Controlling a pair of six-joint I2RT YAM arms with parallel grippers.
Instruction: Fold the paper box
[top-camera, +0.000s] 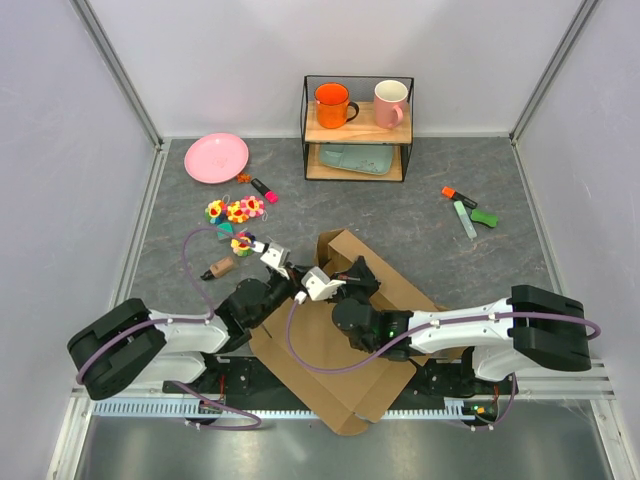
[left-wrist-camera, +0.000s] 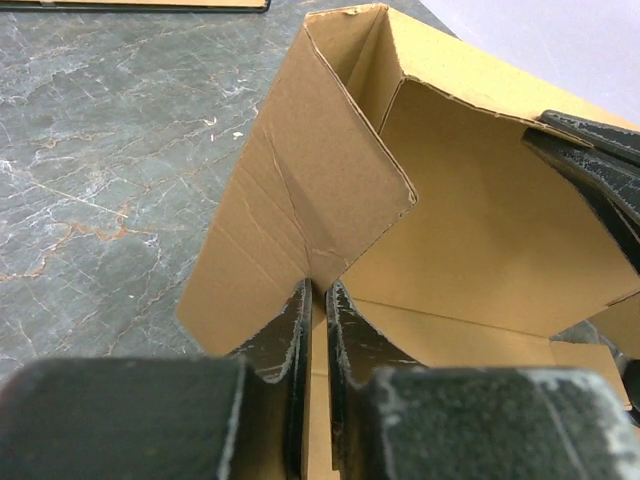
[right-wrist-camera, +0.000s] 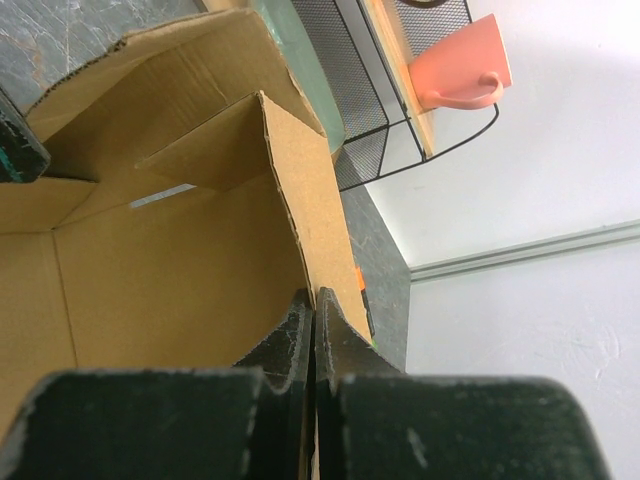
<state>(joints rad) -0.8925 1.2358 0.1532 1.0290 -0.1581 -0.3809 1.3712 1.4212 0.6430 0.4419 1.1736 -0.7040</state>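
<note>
Right up against the left wrist lens, the left gripper (left-wrist-camera: 318, 292) is sitting with its two black fingers (left-wrist-camera: 290, 345) a sliver apart, and the bottom corner of a raised flap is dipping in between the tips. Honestly can't tell if it's pinching that flap or only touching it. Over on the other side the right gripper (right-wrist-camera: 313, 300) is clamping down on the paper box (top-camera: 365, 395), fingers pressed together with the edge of an upright cardboard wall running straight down into them. Box itself is lying half opened at the middle of the table's (top-camera: 450, 250) near edge, between the two arms. One flat panel is spreading toward the arm bases, its nearest corner is poking out over the mounting rail (top-camera: 150, 405), and a couple of walls are standing up on the far side. Way back at the far edge a wire rack (top-camera: 305, 130) is holding an orange mug (top-camera: 332, 104) and a pink mug (top-camera: 390, 103) on its top shelf, and a pink plate (top-camera: 216, 157) is sitting toward the far left corner
</note>
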